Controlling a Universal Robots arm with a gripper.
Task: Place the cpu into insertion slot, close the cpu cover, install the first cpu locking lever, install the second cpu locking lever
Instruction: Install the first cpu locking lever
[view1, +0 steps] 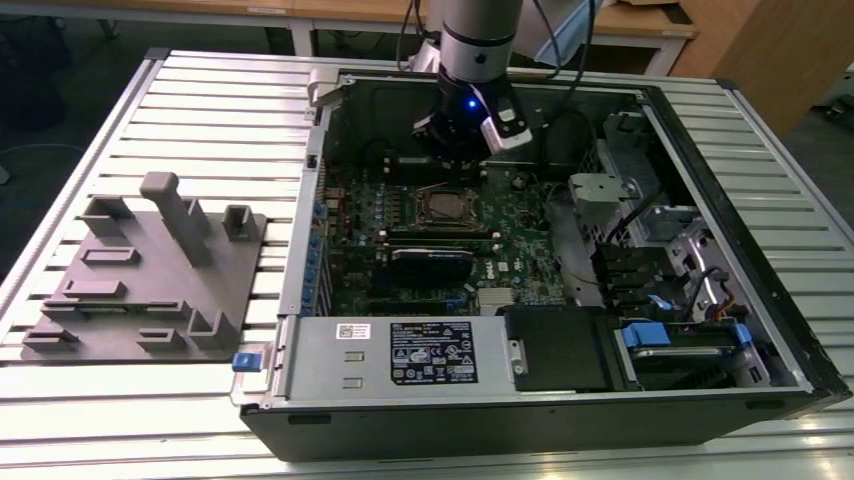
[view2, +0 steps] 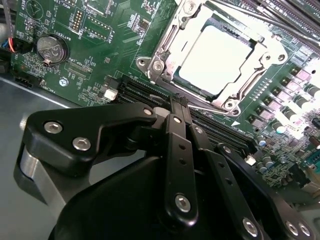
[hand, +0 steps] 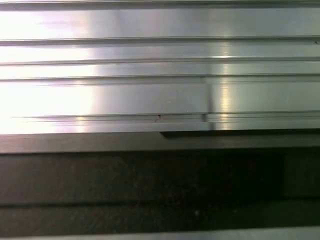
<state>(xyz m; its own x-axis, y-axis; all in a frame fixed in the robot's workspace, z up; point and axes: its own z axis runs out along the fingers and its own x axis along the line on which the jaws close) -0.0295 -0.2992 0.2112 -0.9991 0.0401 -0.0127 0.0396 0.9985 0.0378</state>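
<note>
Cpu (view2: 215, 60) seated, cpu cover (view2: 169, 37) seemingly down; jaws together at its 12 o'clock in exterior view; press squarely, slowly.

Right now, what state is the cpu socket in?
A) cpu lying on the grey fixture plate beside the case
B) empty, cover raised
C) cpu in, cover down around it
C: in the second wrist view the pale top of the cpu shows through the cut-out of the cpu cover, which lies flat on the board.
</note>
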